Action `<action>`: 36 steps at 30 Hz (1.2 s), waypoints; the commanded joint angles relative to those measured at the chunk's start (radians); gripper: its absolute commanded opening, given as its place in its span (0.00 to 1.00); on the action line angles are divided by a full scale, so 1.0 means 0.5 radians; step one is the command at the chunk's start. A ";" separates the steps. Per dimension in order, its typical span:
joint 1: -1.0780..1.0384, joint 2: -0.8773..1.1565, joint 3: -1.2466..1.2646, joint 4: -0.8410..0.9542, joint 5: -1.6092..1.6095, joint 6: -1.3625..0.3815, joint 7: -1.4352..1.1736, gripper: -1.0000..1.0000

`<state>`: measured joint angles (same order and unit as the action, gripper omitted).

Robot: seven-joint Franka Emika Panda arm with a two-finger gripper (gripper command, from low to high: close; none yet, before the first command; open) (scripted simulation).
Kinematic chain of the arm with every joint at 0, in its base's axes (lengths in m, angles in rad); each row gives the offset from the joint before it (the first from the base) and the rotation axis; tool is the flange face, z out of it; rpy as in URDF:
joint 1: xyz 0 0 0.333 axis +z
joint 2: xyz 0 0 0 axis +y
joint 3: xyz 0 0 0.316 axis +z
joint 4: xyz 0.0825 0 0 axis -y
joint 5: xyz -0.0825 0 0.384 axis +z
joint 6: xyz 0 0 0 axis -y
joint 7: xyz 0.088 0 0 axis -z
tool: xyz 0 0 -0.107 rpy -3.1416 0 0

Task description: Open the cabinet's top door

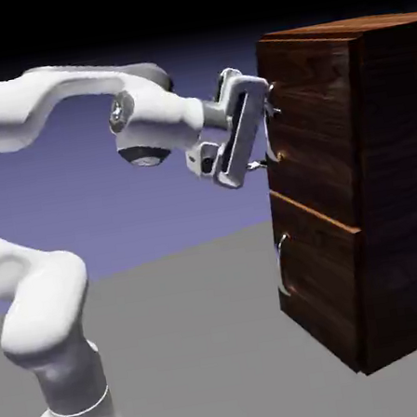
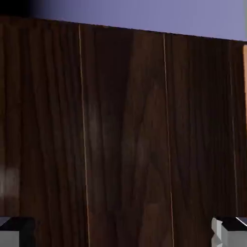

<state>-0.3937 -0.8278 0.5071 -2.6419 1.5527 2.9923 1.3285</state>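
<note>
Dark brown wood is filling the exterior view's right, where the cabinet is standing tall, and its top door is sitting shut above the lower door, facing left toward the robot. The gripper is hovering right at that upper panel, on its left side, tilting, with its two fingers spreading wide apart. The curved silver upper handle is running down beside the fingertips, though I'm not managing to tell whether they are touching it. From the hand, brown planks are filling most of the sight, thin pale lines running along them, and the tips are showing far apart. The lower handle is hanging below on its own panel. A grey surface is stretching beneath everything, the white arm is reaching across from the left, and a blue-violet backdrop is fading into black overhead.
</note>
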 commanded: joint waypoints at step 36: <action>-0.974 -0.301 1.014 0.472 2.679 -0.166 0.962 0.50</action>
<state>-0.8809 -0.9782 1.0140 -2.4059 2.8925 2.9091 1.8093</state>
